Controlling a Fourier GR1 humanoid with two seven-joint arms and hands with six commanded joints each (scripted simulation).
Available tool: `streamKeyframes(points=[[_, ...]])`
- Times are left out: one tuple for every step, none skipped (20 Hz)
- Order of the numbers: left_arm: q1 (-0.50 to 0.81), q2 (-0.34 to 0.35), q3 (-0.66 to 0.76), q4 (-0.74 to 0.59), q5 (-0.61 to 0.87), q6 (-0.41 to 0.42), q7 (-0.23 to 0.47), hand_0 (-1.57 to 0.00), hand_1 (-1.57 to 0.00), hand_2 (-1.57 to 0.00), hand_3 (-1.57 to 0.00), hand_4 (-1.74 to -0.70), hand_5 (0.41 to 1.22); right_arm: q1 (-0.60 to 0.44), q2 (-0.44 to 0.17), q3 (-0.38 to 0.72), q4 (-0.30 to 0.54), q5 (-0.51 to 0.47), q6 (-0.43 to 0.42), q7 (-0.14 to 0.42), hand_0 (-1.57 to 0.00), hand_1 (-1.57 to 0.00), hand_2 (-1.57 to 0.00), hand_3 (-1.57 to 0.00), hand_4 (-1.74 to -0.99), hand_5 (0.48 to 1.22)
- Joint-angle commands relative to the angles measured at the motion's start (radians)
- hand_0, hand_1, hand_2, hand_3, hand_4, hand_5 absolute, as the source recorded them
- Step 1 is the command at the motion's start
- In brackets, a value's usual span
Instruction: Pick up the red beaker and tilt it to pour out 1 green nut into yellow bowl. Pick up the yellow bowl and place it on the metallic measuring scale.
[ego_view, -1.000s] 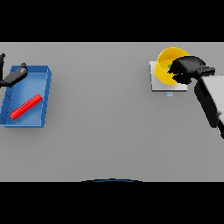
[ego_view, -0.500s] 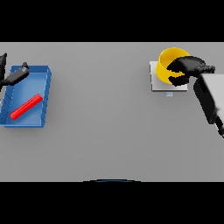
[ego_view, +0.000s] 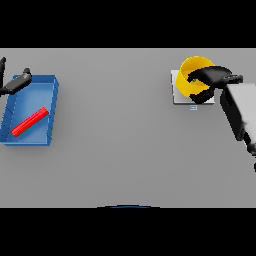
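Where the right arm enters from the right side of the head view, the right hand (ego_view: 212, 76) sits at the rim of the yellow bowl (ego_view: 192, 75), with its fingers curled over the bowl's near-right edge and clamped on it. The bowl stands directly beneath and to the left of this hand, on the metallic measuring scale (ego_view: 179, 95), a pale square plate whose left and near margins show beyond the bowl. A small green spot, apparently the green nut (ego_view: 193, 80), shows inside the bowl just beside the fingers. The grey bench (ego_view: 120, 140) carries all items. Well apart from the right hand, at the far left edge of the view, the left hand (ego_view: 16, 83) hovers over the far-left corner of a blue tray (ego_view: 54, 107); its fingers extend straight and hold nothing. The red beaker (ego_view: 30, 121) lies on its side inside the tray, set diagonally, nearer the robot than the left hand and not touching it.
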Motion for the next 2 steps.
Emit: streamKeyframes(points=[[-0.007, -0.019, -0.01, -0.001, -0.008, 0.013, 0.011, 0.0, 0.0, 0.0, 0.0, -0.82, 0.734, -0.001, -0.001, 0.004, 0.003, 0.003, 0.004, -0.006, -0.07, -0.06, -0.14, -0.37, -1.316, 0.735], [0.002, -0.009, -0.005, -0.005, -0.005, 0.011, -0.003, 0.0, 0.0, 0.0, 0.0, -0.82, 0.734, -0.005, -0.004, 0.003, 0.007, 0.003, 0.012, -0.012, -0.05, -0.05, -0.12, -0.35, -1.308, 0.733]])
